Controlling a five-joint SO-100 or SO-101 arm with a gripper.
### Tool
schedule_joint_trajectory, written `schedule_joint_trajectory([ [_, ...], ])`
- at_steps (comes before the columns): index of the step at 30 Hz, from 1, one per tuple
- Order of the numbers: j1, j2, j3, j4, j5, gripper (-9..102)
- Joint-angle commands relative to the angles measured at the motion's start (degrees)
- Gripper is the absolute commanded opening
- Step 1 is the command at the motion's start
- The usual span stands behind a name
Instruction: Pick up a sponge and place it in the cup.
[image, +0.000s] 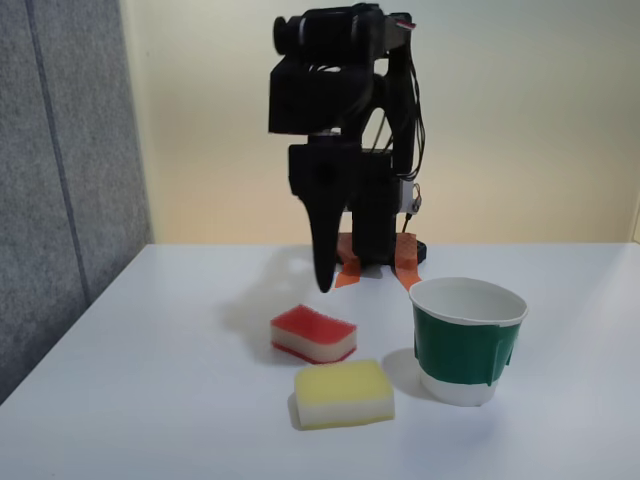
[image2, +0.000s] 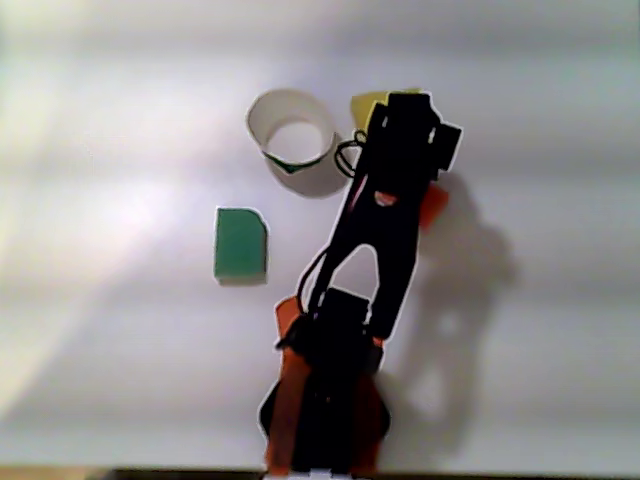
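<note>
The sponge (image: 313, 333), red on top and cream below, lies on the white table left of the cup (image: 467, 340), a wide green-banded paper cup with a white inside. My gripper (image: 325, 285) hangs point-down above the table, just behind the sponge and apart from it. Its fingers form one dark tapered tip with no gap and nothing held. In the other view, from above, the black arm covers most of the sponge (image2: 433, 205), leaving only a red corner beside it. The cup (image2: 293, 140) stands upright and looks empty.
A yellow-topped sponge (image: 343, 393) lies in front of the red one, and its corner (image2: 368, 103) peeks out by the arm from above. A flat green rectangle (image2: 241, 243) lies beside the arm. Orange tape marks the arm's base (image: 400, 262). A grey panel (image: 60, 180) stands at the left.
</note>
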Motion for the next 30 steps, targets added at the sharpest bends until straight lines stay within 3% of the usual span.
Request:
schedule_joint_trajectory([
  [1,1.76,0.88,-1.67,3.16,-0.70,0],
  [9,4.31,5.19,6.68,7.12,13.62,0],
  [15,5.98,6.68,8.09,5.10,26.19,0],
  [30,3.87,-1.23,3.43,-1.05,31.73,0],
])
